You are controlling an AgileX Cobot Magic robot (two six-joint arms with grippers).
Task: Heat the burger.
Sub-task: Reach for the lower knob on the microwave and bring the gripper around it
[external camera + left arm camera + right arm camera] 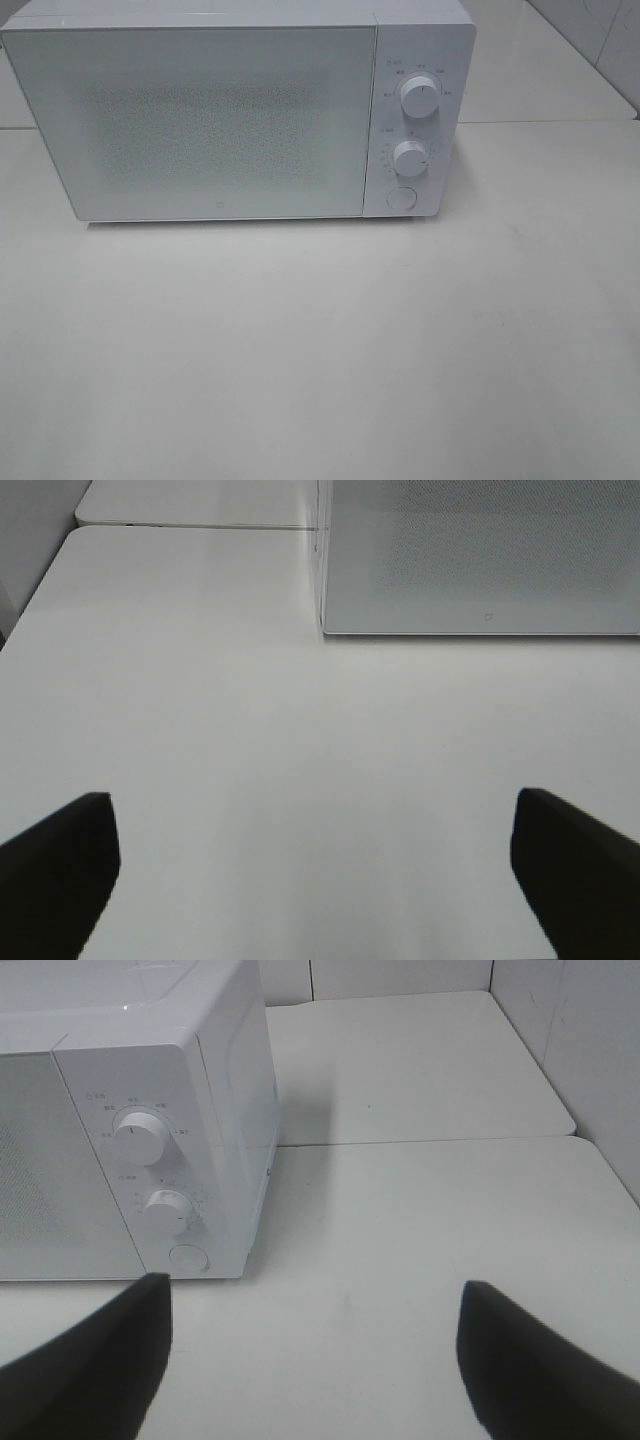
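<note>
The worktop [320,350] is a plain white surface. A second white panel [400,1060] adjoins it behind the microwave [400,40], and a light wall [590,1050] rises beyond that panel.

The microwave is white, and its door [200,120] is shut. A dotted screen covers the door, so we cannot see what is inside. Beside the door, the control strip carries an upper knob [419,97], a lower knob [411,158] and a round button [401,198]. The markings around the knobs and the small mark [221,208] low on the door are too small to read.

The burger appears in no view, so we cannot tell where it is.

The left tool [312,810] and right tool [315,1290] hover in front of the microwave with jaws spread wide, holding nothing.
</note>
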